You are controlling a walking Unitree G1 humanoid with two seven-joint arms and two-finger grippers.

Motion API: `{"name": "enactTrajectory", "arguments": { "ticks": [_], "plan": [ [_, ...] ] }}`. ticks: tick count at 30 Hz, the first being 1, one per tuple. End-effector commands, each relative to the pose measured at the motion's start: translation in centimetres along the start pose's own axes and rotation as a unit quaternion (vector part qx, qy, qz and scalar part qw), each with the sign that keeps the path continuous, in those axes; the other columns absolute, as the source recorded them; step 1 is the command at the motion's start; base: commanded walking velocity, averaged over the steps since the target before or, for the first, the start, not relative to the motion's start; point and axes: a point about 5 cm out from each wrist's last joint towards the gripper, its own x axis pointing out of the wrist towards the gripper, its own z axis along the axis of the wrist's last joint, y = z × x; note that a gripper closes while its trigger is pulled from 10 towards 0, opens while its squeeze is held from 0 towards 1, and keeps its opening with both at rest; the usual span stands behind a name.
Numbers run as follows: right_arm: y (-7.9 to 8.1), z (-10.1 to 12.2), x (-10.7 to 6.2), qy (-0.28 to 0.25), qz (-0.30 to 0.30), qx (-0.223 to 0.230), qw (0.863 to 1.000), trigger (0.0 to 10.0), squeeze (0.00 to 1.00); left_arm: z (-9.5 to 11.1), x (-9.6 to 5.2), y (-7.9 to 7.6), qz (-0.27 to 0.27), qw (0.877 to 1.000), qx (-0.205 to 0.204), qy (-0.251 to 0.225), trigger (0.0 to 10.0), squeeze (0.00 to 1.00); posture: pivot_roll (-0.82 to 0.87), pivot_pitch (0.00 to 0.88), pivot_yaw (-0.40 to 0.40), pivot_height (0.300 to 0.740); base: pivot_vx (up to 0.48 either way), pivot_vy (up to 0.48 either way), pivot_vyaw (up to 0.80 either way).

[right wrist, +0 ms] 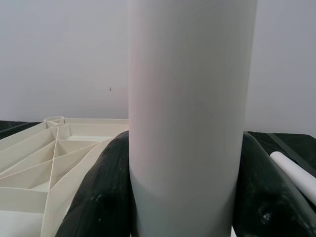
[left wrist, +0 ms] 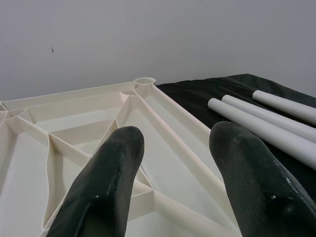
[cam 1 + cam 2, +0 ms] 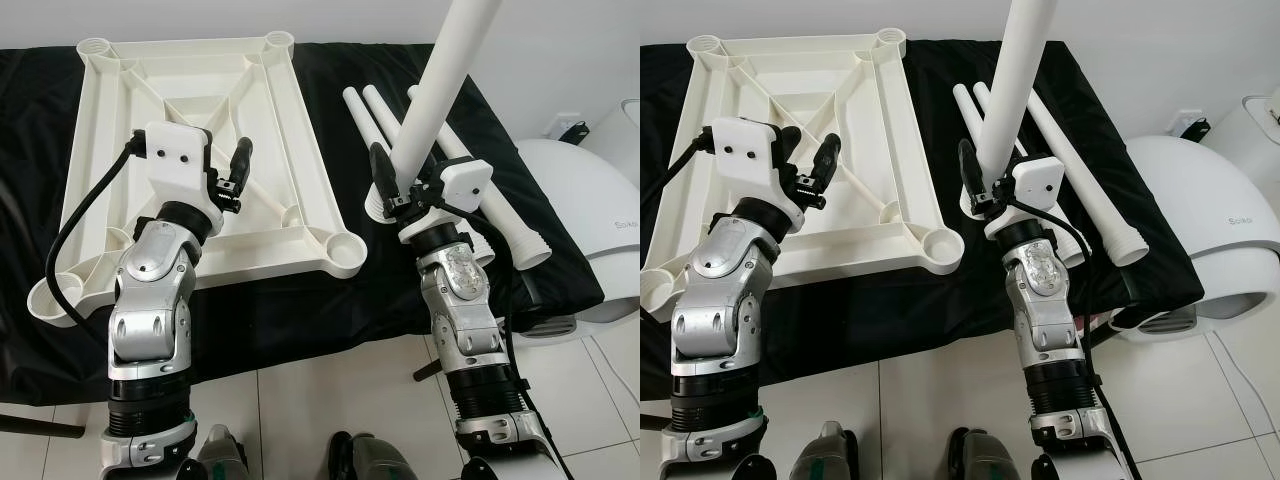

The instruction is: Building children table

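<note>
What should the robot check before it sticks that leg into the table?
1. Right gripper holds the raised leg firmly: ok, fingers on both sides.
2. Leg upright: ok, slightly tilted.
3. Tabletop lies underside up on the black cloth: ok.
4. Near corner socket unblocked: ok.
5. Leg's bottom end over that socket: not ok, it is beside the tabletop.
6. Left gripper open, over the tabletop: ok.
7. Spare legs out of the way: ok.
</note>
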Motion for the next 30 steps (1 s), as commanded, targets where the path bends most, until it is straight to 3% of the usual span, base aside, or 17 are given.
{"name": "enactTrajectory", "arguments": {
  "ticks": [1, 14, 22, 30],
  "plan": [
    [-0.1, 0.3, -0.2, -0.01, -0.001, -0.004, 1.0, 10.0, 0.0, 0.2, -0.3, 0.4, 0.054, 0.998, 0.011, -0.007, 10.0, 0.0, 0.07, 0.135, -0.043, 0.74, 0.0, 0.0, 0.0],
    [-0.2, 0.5, -0.2, -0.011, 0.0, -0.01, 1.0, 10.0, 0.0, 0.2, -0.6, -0.2, 0.031, 0.999, 0.013, -0.003, 10.0, 0.0, 0.07, 0.154, -0.045, 0.74, 0.0, 0.0, 0.0],
    [-0.2, 0.5, -0.2, -0.009, 0.002, -0.011, 1.0, 10.0, 0.0, -0.3, -1.0, -1.2, -0.017, 1.0, 0.024, 0.007, 10.0, 0.0, 0.07, 0.16, -0.049, 0.74, 0.0, 0.0, 0.0],
    [-0.3, 0.6, -0.1, -0.01, 0.005, -0.015, 1.0, 10.0, 0.0, -0.5, -2.2, -3.7, -0.138, 0.99, 0.024, 0.013, 10.0, 0.0, 0.07, 0.171, -0.05, 0.74, 0.0, 0.0, 0.0]
  ]
}}
